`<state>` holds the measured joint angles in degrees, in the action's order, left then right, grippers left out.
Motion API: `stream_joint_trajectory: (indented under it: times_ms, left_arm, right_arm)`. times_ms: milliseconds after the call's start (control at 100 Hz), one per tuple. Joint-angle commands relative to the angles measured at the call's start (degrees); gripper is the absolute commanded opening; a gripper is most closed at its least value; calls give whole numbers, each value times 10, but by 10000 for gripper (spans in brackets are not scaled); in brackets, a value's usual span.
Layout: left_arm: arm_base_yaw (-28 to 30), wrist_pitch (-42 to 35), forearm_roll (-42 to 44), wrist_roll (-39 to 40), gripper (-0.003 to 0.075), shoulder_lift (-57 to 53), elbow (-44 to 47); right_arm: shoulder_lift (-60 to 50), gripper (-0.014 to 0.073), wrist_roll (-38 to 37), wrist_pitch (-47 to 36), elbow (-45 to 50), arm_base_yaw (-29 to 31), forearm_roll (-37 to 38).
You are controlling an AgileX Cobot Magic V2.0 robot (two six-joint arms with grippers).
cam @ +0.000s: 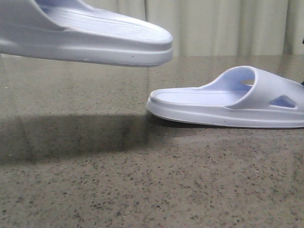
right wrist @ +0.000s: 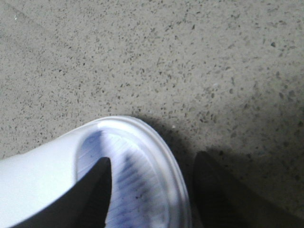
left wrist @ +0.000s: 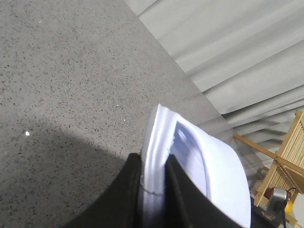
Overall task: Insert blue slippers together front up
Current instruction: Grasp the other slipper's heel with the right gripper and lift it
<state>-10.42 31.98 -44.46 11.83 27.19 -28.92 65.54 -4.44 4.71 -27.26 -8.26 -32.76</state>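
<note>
One pale blue slipper (cam: pixel 95 40) hangs tilted above the table at the upper left of the front view, its strap end cut off by the frame. My left gripper (left wrist: pixel 154 183) is shut on this slipper's (left wrist: pixel 209 166) sole edge, with one black finger on each side. The gripper itself is out of the front view. The other slipper (cam: pixel 228 102) lies flat on the table at the right, footbed up. My right gripper (right wrist: pixel 152 190) is open around this slipper's (right wrist: pixel 142 156) rounded end. One finger is over the ribbed footbed and the other is outside the rim over the table.
The speckled grey stone tabletop (cam: pixel 118 190) carries the shadow of the raised slipper. A pale curtain (cam: pixel 228 23) hangs behind the table. A wooden rack (left wrist: pixel 285 156) stands beyond the table edge in the left wrist view.
</note>
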Motion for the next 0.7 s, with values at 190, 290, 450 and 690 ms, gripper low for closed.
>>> stream_joint_trajectory:
  times_ms: [190, 290, 450, 690]
  left_arm:
    - [-4, -27, -41, 2, 16, 2, -21]
    - [-4, -26, -42, 2, 16, 2, -21]
    - [-4, -20, -45, 2, 16, 2, -21]
    - [-4, -18, -45, 2, 16, 2, -21]
  right_arm:
    - [1, 85, 2, 10, -10, -1, -4]
    - [1, -45, 2, 9, -10, -1, -4]
    - [1, -107, 2, -16, -10, -1, -1]
    - [-7, -107, 2, -76, -10, -4, -1]
